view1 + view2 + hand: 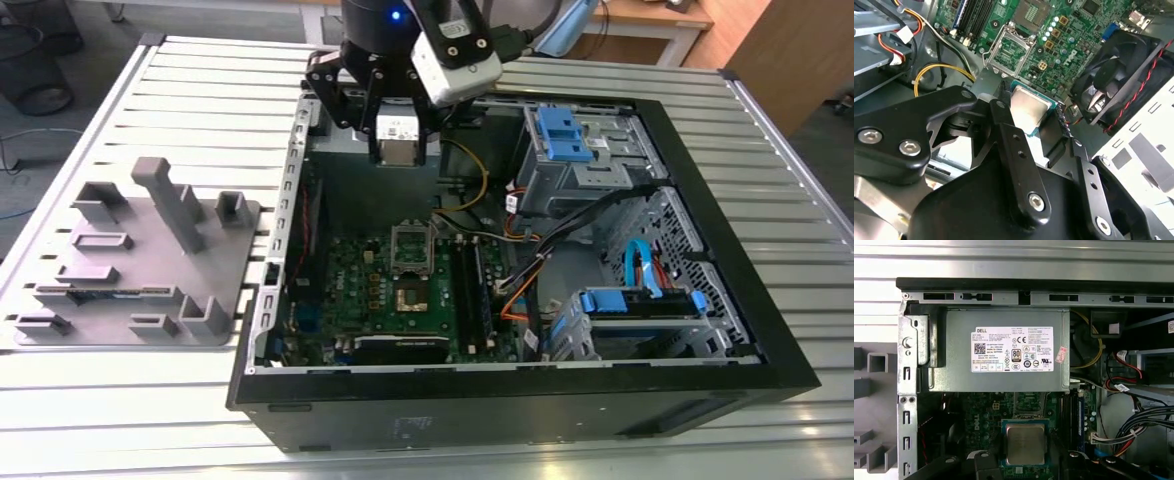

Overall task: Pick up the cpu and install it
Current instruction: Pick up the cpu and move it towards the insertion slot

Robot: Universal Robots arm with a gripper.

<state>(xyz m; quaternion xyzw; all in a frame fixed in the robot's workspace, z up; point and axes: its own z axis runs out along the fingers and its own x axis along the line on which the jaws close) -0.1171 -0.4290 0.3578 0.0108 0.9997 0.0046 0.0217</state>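
Observation:
The cpu (1025, 442), a flat square chip with a shiny silver top, hangs between the fingers of my gripper (1026, 461), which is shut on its two opposite edges. In the second wrist view the cpu (1027, 107) sits tilted in the gripper (1032, 121), above the green motherboard (1074, 30). The socket (1010, 52) lies on that board, apart from the chip, with its silver frame swung up. In the exterior view the gripper (400, 152) hovers high over the back of the open computer case (534, 405), and the socket (408, 290) lies lower down, nearer the camera.
A grey power supply (999, 350) fills the case just beyond the socket. A black fan (1124, 70) stands near the board. Blue drive cages (574, 140) and loose cables (534, 270) occupy the exterior view's right. A grey fixture plate (134, 300) lies on the exterior view's left.

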